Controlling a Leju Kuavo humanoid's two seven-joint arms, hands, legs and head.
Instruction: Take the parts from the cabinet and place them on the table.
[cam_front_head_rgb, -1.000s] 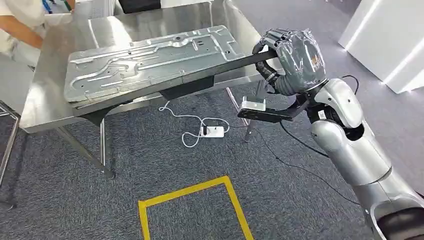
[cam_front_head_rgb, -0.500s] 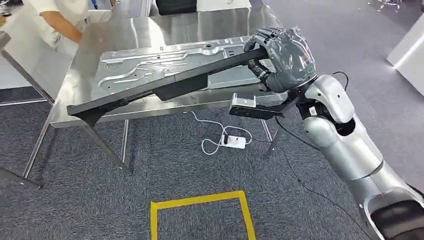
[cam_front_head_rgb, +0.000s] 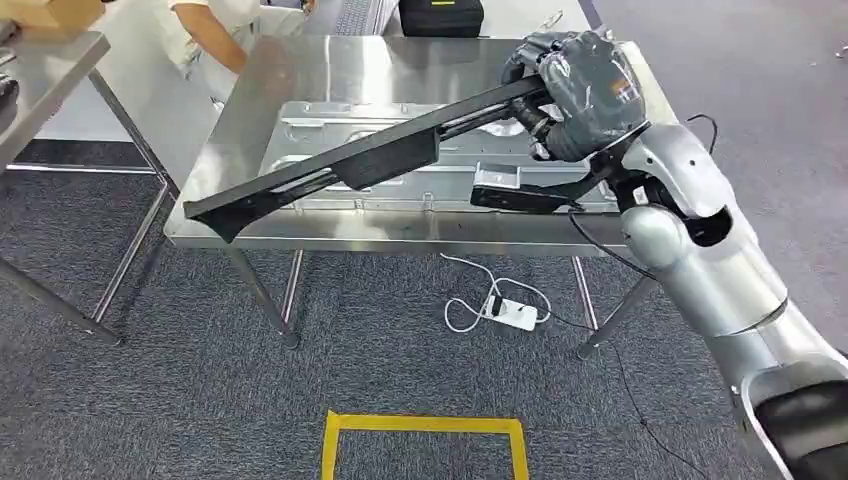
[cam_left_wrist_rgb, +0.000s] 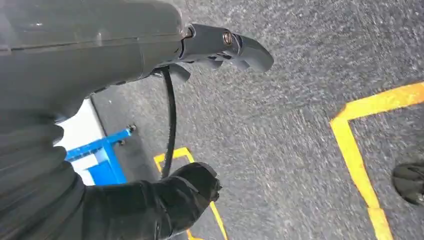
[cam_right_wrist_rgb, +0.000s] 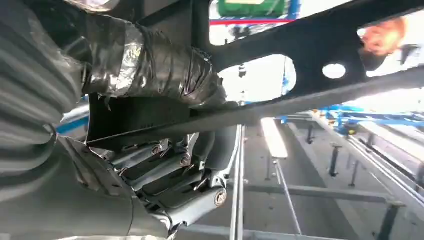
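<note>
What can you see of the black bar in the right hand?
The black bar is long, flat and matte, metal by its look, with a blocky bracket under its middle and cutouts and a round hole near the held end. The right hand grips one end; the bar slopes down over the steel table and the panel lying there, far tip past the table's front edge.

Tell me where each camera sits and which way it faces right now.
Head view: high on the body, looking forward and down at the steel table; right arm and right hand holding a long black part over a metal panel.
Left wrist view: behind the left hand, facing grey carpet and yellow tape.
Right wrist view: behind the right hand, looking along the black part.
Shared: head and right wrist views both show that part and hand.
</note>
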